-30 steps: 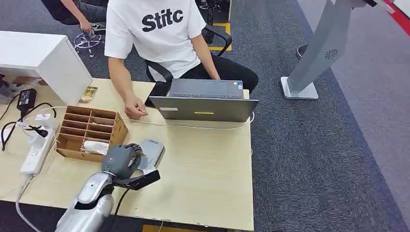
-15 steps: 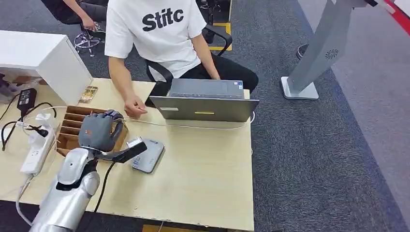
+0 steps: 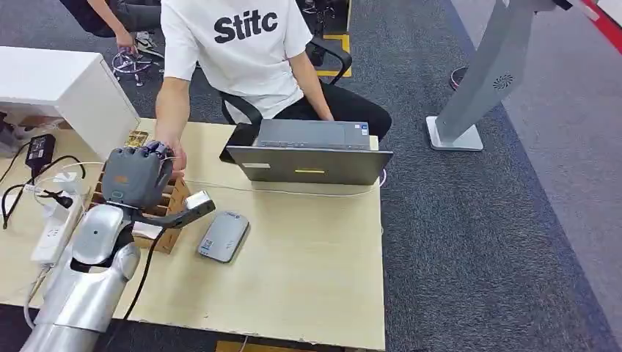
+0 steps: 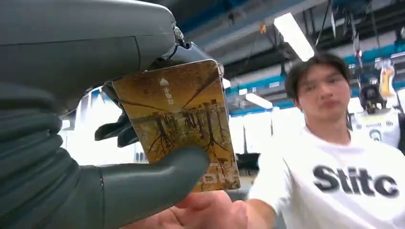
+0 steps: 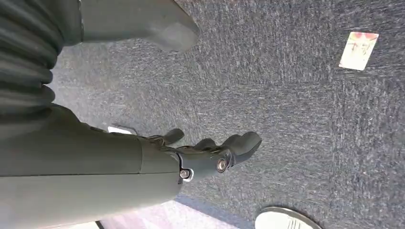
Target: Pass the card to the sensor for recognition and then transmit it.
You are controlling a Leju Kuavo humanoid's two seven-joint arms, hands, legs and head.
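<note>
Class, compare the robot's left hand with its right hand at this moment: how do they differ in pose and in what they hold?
The left hand is raised above the table toward the person's hand; the right hand hangs over the carpet. The left hand pinches a brown card between thumb and fingers; the right hand holds nothing, fingers apart. Both have grey ribbed covers and dark fingers.

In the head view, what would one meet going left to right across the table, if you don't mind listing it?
Power strip → left robot hand → card reader → laptop.
</note>
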